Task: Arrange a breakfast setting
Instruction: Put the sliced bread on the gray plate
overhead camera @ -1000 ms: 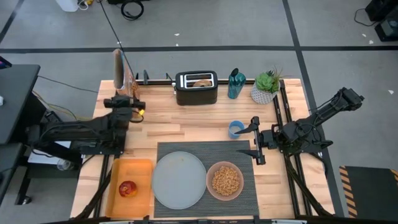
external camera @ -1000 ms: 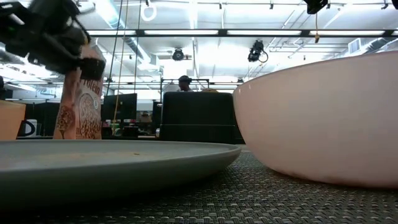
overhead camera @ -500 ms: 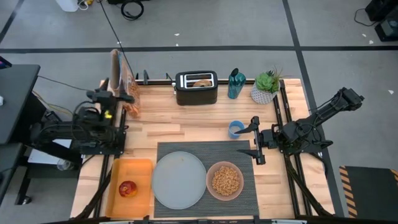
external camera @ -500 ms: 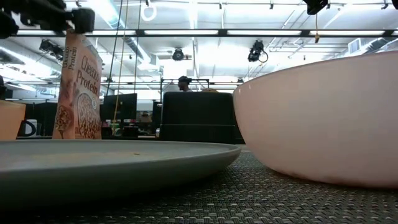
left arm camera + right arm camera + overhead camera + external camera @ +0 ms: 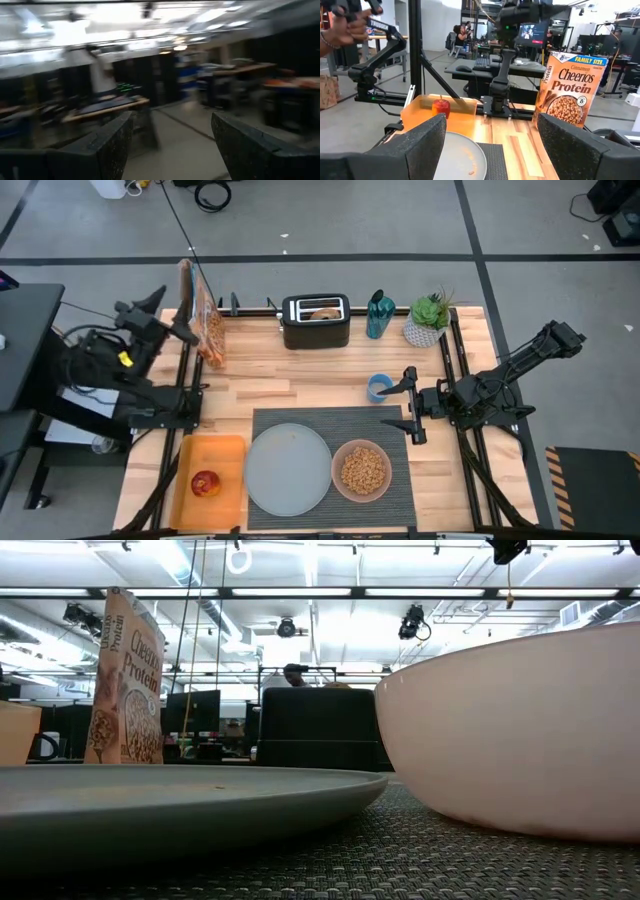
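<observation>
Left gripper (image 5: 160, 315) has pulled back off the table's rear-left edge, fingers spread, empty; cereal box (image 5: 200, 310) stands alone there. Right gripper (image 5: 410, 405) open, unmoved beside bowl (image 5: 362, 470) of cereal on placemat (image 5: 390, 425).

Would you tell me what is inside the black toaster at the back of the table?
A bagel sits in the slot of the toaster, only its browned top showing from above. The rest of it is hidden by the toaster's walls, so how deep it sits cannot be seen.
</observation>
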You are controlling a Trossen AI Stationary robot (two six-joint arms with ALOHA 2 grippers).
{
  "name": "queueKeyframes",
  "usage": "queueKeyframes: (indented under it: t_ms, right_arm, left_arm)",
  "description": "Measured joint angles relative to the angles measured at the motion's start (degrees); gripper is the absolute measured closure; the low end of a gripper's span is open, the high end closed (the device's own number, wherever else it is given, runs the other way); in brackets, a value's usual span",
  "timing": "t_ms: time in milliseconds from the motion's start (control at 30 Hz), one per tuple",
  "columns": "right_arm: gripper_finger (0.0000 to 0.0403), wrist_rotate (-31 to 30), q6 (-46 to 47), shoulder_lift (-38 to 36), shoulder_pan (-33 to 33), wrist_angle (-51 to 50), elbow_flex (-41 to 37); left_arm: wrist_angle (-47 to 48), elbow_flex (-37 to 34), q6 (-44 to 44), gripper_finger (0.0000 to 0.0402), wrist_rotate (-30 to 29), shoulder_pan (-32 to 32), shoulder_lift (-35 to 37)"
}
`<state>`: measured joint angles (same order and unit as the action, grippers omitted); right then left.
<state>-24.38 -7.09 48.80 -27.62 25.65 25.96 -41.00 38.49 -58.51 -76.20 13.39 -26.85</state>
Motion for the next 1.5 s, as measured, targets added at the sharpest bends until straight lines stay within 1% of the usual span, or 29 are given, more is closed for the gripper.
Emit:
queueKeyframes:
  t_ms: [67,133,233,267,300,333,433,533,600,633,733,833,933,1000,1067,1200,1300,1500]
  right_arm:
    - [0.0082,0.00,-0.12,0.00,0.00,0.00,0.00]
    - [0.0082,-0.01,-0.22,0.00,0.00,-0.04,0.00]
    - [0.0082,0.00,-0.18,-0.01,0.00,-0.21,0.00]
    - [0.0082,-0.01,-0.17,0.00,0.00,-0.33,0.00]
    - [0.0082,-0.02,-0.15,0.00,0.00,-0.43,0.00]
    - [0.0082,-0.02,-0.04,0.00,0.00,-0.54,0.00]
    - [0.0082,-0.02,0.04,0.00,0.00,-0.57,0.00]
    - [0.0082,-0.02,0.57,0.00,0.00,-0.60,0.00]
    - [0.0082,-0.02,1.40,-0.02,0.00,-0.99,0.00]
    - [0.0082,-0.02,2.01,-0.02,0.00,-1.61,0.00]
    - [0.0082,0.02,3.47,-0.02,0.00,-3.32,0.00]
    - [0.0082,0.98,3.93,-0.02,-0.04,-3.55,0.00]
    - [0.0082,2.84,3.65,0.11,-0.04,-3.52,0.00]
    - [0.0082,2.87,2.69,0.55,-0.04,-3.47,0.00]
    - [0.0083,2.89,2.32,1.32,-0.04,-2.97,0.00]
    - [0.0085,3.02,-0.25,3.16,-0.04,0.77,0.00]
    - [0.0086,3.04,-2.53,4.73,0.05,2.83,0.00]
    - [0.0086,3.04,-5.37,8.02,1.64,4.81,0.00]
  left_arm:
    - [10.17,3.86,4.74,0.0125,1.40,4.15,-1.13]
    - [22.00,7.61,10.87,0.0125,5.16,9.05,-2.53]
    - [40.18,13.16,21.96,0.0125,18.32,16.75,-4.83]
    - [43.63,14.83,25.50,0.0126,22.11,18.83,-5.91]
    - [45.54,16.20,28.31,0.0128,23.60,20.64,-7.14]
    - [47.04,17.44,30.72,0.0131,23.80,22.22,-8.44]
    - [52.04,20.03,37.90,0.0146,23.15,26.59,-11.87]
    - [59.11,22.64,47.47,0.0162,23.13,30.28,-15.52]
    - [63.85,23.95,56.99,0.0172,24.00,32.04,-18.30]
    - [66.38,24.59,62.33,0.0176,25.44,32.97,-19.73]
    - [73.46,25.89,80.97,0.0188,32.12,35.87,-24.29]
    - [78.61,26.35,96.65,0.0200,37.36,37.76,-28.80]
    - [82.77,26.41,108.32,0.0215,40.73,38.73,-32.51]
    - [83.03,26.41,111.36,0.0224,42.11,38.88,-34.73]
    - [82.07,26.44,112.33,0.0231,42.92,38.93,-36.53]
    - [81.33,26.44,118.12,0.0241,46.20,38.77,-38.24]
    - [81.44,26.44,124.66,0.0244,48.46,38.77,-39.29]
    - [82.41,26.44,141.52,0.0244,54.50,38.77,-40.39]
